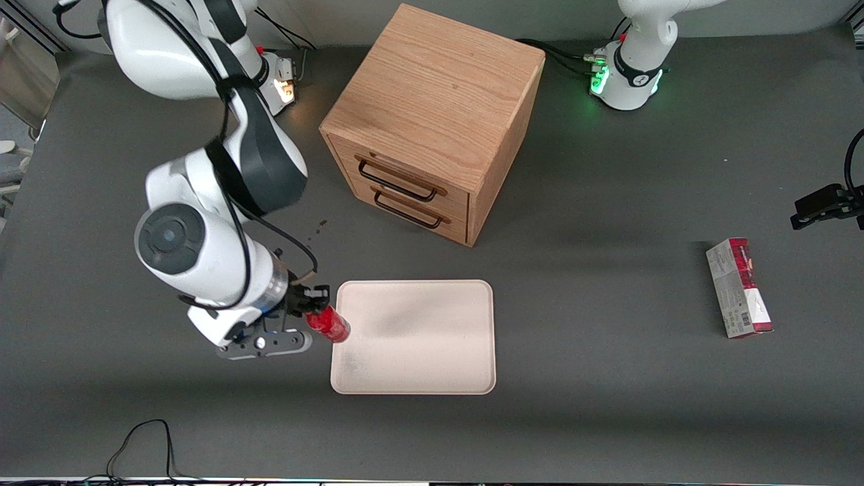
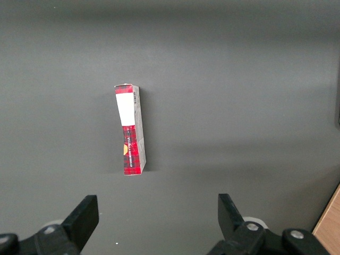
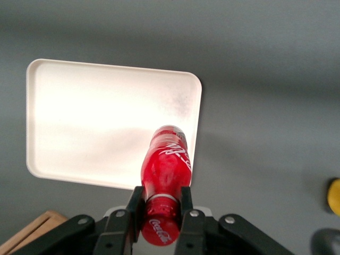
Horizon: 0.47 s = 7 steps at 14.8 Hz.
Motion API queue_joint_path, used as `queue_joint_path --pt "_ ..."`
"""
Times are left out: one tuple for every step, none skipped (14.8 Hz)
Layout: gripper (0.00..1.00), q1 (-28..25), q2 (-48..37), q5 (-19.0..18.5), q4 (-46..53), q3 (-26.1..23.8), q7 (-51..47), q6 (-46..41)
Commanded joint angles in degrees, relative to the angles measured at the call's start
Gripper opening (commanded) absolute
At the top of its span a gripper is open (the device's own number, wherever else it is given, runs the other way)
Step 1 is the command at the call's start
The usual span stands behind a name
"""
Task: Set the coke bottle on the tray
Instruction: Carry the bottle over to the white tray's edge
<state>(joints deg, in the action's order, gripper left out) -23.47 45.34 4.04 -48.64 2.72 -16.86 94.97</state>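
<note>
My right gripper (image 1: 312, 307) is shut on the coke bottle (image 1: 329, 325), a slim all-red bottle with white lettering, and holds it by its neck above the table. In the front view the bottle's free end hangs over the tray's edge toward the working arm's end. The tray (image 1: 432, 364) is a flat pale cream-pink rectangle with rounded corners, in front of the drawer cabinet. In the right wrist view the bottle (image 3: 166, 164) sits between my fingers (image 3: 134, 207) with its body over the tray's rim (image 3: 194, 127). The gripper (image 3: 159, 204) grips just below the cap.
A wooden cabinet (image 1: 432, 115) with two drawers stands farther from the front camera than the tray. A red-and-grey carton (image 1: 738, 287) lies toward the parked arm's end; it also shows in the left wrist view (image 2: 130, 130). A yellow lump (image 3: 334, 196) shows in the right wrist view.
</note>
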Motion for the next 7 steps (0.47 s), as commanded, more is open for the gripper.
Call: queue_joint_path --pt "0.0 0.01 4.22 0.53 3.03 0.18 1.12 2.22" --pt "0.0 0.01 5.45 0.44 3.02 0.26 1.12 3.28" --pt "0.0 0.01 6.16 0.53 2.94 0.18 1.12 4.42" --pt "0.0 -0.34 6.69 0.44 2.76 0.26 1.04 4.95" --pt "0.0 -0.43 7.22 0.44 2.76 0.26 1.04 5.57" --pt "0.0 -0.43 7.4 0.44 2.59 0.26 1.12 6.18" --pt "0.0 -0.43 7.75 0.44 2.41 0.26 1.12 6.62"
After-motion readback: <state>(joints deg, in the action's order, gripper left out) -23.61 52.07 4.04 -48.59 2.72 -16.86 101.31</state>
